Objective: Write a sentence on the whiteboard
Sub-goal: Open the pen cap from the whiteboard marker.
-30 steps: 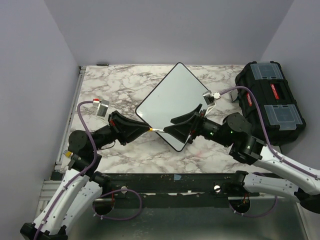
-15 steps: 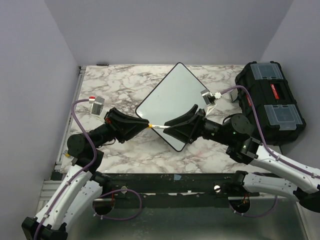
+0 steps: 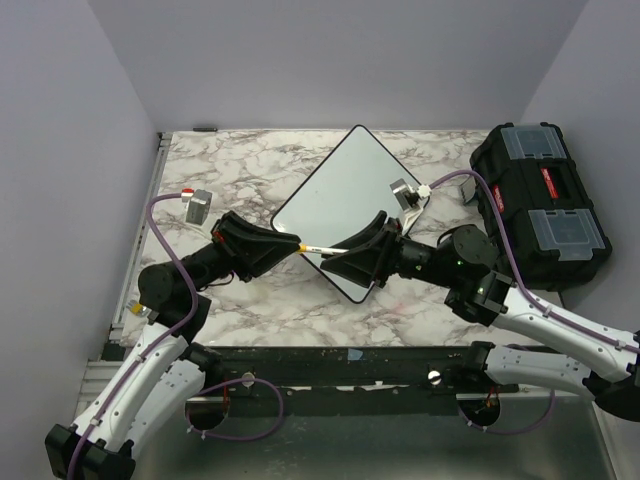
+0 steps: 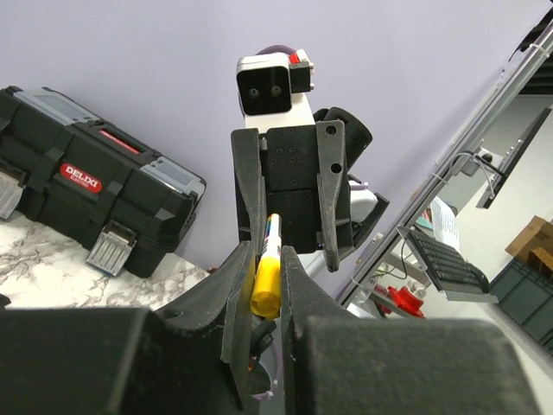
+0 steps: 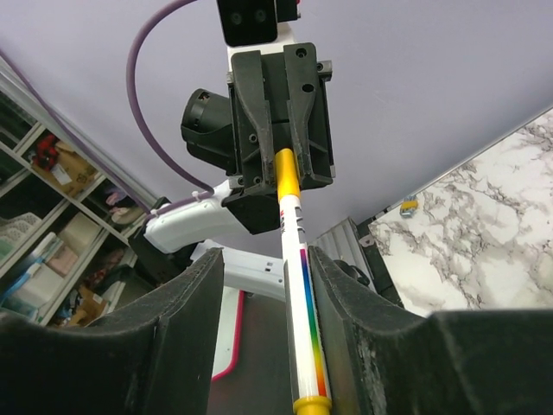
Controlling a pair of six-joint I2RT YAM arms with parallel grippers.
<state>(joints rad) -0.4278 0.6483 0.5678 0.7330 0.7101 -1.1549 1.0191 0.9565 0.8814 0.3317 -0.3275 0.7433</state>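
The whiteboard (image 3: 340, 195) lies diamond-wise on the marble table (image 3: 220, 170), and no sentence is in view on it. Above its near corner a white marker (image 3: 322, 249) with a rainbow stripe hangs between the two grippers. My left gripper (image 3: 297, 246) (image 4: 266, 259) is shut on the marker's yellow cap (image 4: 266, 285) (image 5: 286, 177). My right gripper (image 3: 338, 252) (image 5: 266, 259) faces it with its jaws round the barrel (image 5: 298, 294). One finger (image 5: 333, 285) touches the barrel. The other finger (image 5: 194, 298) stands clear of it.
A black toolbox (image 3: 540, 200) (image 4: 86, 207) sits at the table's right edge. Purple cables loop from both wrists above the table. Lilac walls close in the left, the back and the right.
My right gripper's jaws have narrowed round the marker barrel. Both wrists shifted a little, and the marker now points slightly up to the left.
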